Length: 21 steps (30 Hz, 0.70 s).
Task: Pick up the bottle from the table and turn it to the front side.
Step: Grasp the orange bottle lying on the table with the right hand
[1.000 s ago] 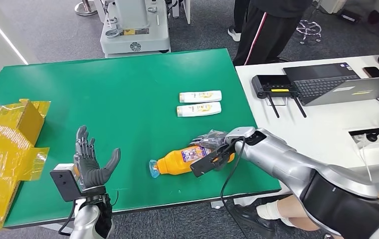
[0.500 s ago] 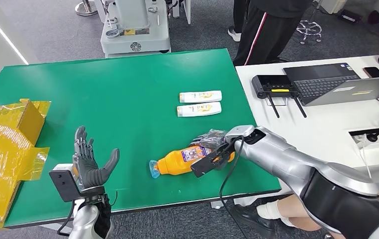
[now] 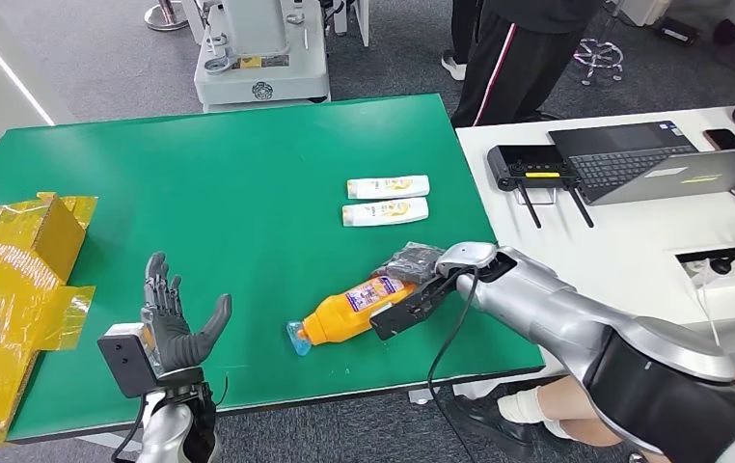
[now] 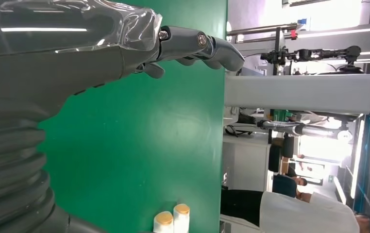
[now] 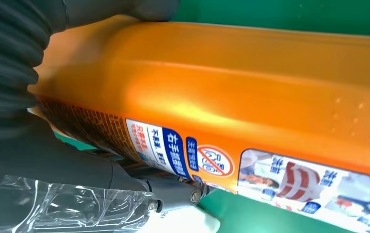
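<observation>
- orange bottle [image 3: 352, 311] lies on its side, lower centre of the head view, on the green bench [image 3: 229, 174], blue cap end toward lower left; label partly facing up
- right hand [image 3: 410, 273] is wrapped round the bottle's base end, fingers over the top; right wrist view has the thumb [image 5: 125, 177] pressed against the plain side of the orange body
- can't tell if the bottle is clear of the bench surface
- left hand [image 3: 173, 315] at lower left, palm inward, fingers spread, holding nothing
- two white bottles [image 3: 387, 200] side by side, mid-frame, well apart from the orange one
- yellow box [image 3: 16, 280] at left edge
- laptop [image 3: 653, 159] on the white bench, right
</observation>
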### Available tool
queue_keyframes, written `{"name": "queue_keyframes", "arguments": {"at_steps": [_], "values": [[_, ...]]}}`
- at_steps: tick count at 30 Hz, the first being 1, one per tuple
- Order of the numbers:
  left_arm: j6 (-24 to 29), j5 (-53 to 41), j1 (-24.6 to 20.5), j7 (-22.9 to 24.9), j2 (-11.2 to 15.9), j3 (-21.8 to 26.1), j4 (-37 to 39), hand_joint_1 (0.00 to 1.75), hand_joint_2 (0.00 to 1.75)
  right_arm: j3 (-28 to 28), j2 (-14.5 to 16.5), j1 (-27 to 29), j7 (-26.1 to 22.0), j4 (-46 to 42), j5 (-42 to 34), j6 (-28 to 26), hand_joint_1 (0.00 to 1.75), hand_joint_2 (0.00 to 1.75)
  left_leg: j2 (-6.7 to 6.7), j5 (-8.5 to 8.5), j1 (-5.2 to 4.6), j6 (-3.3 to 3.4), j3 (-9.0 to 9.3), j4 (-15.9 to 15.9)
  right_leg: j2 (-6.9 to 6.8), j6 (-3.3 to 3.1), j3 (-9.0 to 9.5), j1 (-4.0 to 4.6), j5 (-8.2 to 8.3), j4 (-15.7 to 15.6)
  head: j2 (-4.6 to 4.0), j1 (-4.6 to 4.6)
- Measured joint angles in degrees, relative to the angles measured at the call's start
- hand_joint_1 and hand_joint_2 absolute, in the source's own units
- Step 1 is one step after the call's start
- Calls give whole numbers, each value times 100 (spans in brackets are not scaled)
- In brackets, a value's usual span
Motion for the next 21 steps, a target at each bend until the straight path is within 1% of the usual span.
{"name": "queue_keyframes", "arguments": {"at_steps": [4,9,12,16,18,21], "values": [[2,-8,21,-5,-1,0,0,0,175,-94,3,100,8,-4,13,-274,175,175,-1,0,1,0,0,0,-2,0,0,1,0,0,0,-1],[8,-38,41,-6,-3,0,0,0,175,-371,29,407,14,-48,87,-1054,175,175,-2,0,2,0,-1,-1,-2,0,0,2,0,1,0,0],[62,-75,42,-6,-2,1,0,0,175,-668,119,656,-39,-109,104,-1625,175,175,-2,0,2,0,-3,-2,-3,-1,-1,2,-1,1,0,0],[168,-160,36,-6,-1,22,0,0,175,-1201,331,1033,-86,-302,111,-2512,175,175,-3,-1,3,0,-3,-2,-3,-2,-3,2,-3,1,0,-1],[193,-184,30,-6,0,43,0,0,175,-1471,435,1178,-96,-410,116,-2746,175,175,-3,-1,3,-1,-4,-2,-3,-3,-4,3,-4,1,0,-1],[212,-226,19,-5,-1,74,0,0,175,-1814,551,1346,-173,-560,103,-2933,175,175,-7,-1,3,-1,-4,-3,-5,-3,-4,3,-4,1,0,-1]]}}
